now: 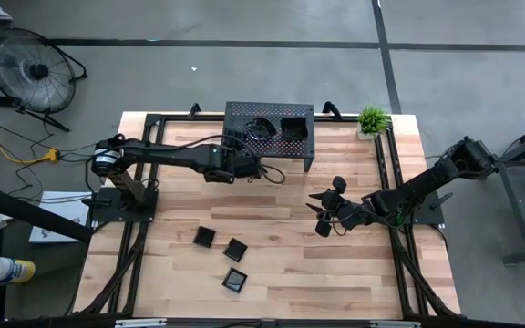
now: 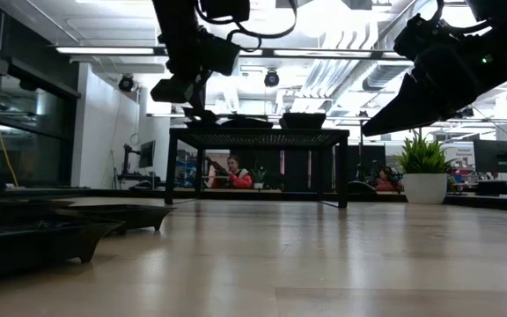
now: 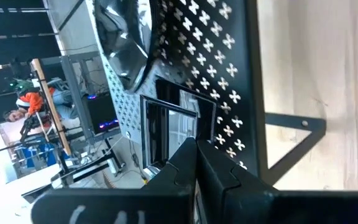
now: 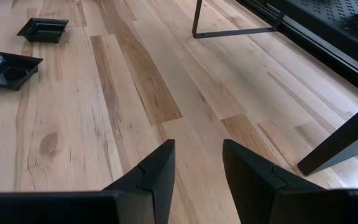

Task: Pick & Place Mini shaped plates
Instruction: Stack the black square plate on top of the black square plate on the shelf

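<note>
Low-cam foreground: mini shaped plates [image 2: 104,216] sitting flat on the table [image 1: 272,219], three of them in the near-left area per the overhead, well apart from both arms. More plates [image 1: 292,128] sit on top of the perforated rack [image 1: 244,114], likely the pick source or drop target, hard to say which. Left gripper [image 1: 267,171] is just at the rack's front edge, fingers pressed together, a plate's rim pinched between them. Right gripper [image 4: 196,171] hovers over bare wood mid-right, jaws spread, empty. Rack legs and frame are the collision risk for the left arm; potted plant [image 1: 373,119] sits clear at the far-right corner.
</note>
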{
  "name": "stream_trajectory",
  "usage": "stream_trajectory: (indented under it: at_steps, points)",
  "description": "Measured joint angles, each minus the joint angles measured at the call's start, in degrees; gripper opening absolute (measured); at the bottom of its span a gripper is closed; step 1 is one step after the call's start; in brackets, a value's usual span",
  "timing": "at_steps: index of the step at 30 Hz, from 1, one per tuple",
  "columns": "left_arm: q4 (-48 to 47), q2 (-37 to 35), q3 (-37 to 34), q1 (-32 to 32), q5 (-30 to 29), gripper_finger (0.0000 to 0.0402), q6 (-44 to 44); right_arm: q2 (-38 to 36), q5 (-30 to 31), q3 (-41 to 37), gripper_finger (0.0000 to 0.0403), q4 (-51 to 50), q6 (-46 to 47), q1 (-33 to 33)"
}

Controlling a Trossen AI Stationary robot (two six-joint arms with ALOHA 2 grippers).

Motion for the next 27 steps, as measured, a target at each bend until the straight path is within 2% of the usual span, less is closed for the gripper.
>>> stream_trajectory:
  at_steps: [27]
  points:
    - [2.99, 0.00, -0.86, 0.00, 0.37, 0.0001, 0.52, 0.00, 0.00, 0.00, 0.0129, 0.00, 0.28, 0.00]
